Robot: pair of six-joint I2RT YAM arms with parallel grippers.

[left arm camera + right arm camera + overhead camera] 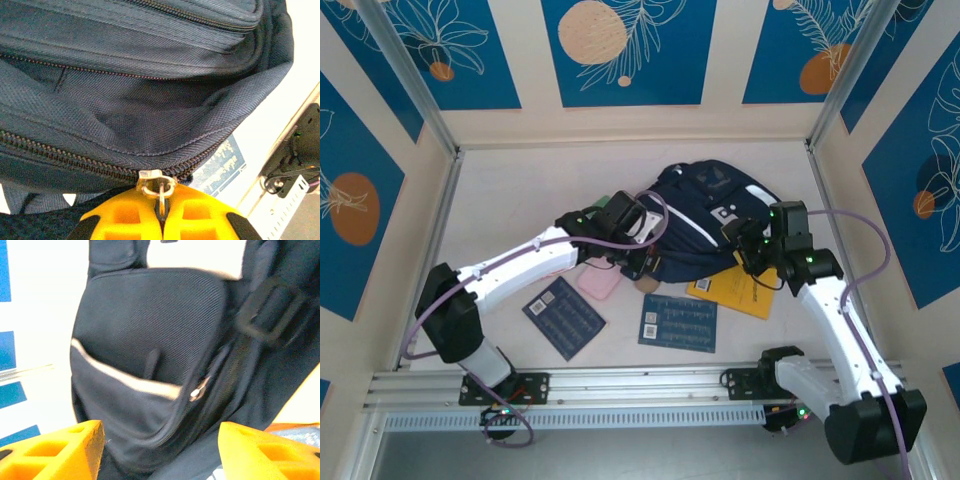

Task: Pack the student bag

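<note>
Student bag (705,205) lying on its side toward the middle back of the table (520,190), between the two arms. The left gripper (161,207) is pinching the metal zip pull (156,186), its jaws closed tight on the ring. The right gripper (160,440) is hovering at the bag's other end with jaws standing well apart, holding nothing. The step in hand appears to be opening a compartment for packing. To do it well, the left arm should be drawing the pull along the line of the zip teeth (65,155) rather than lifting it away. Meanwhile the right gripper should be bracing the fabric so the bag is not sliding with the pull. The overhead view is showing what the wrist cameras are missing: a yellow booklet (745,292), two dark blue cards (563,317) (678,322) and a pink item (600,283) waiting just beside the bag's near edge. The left wrist view is revealing the parted zip and the dark lining (150,115) behind it. The right wrist view, somewhat blurred, is showing a pocket with pale trim (125,377) and a strap buckle (272,310).
</note>
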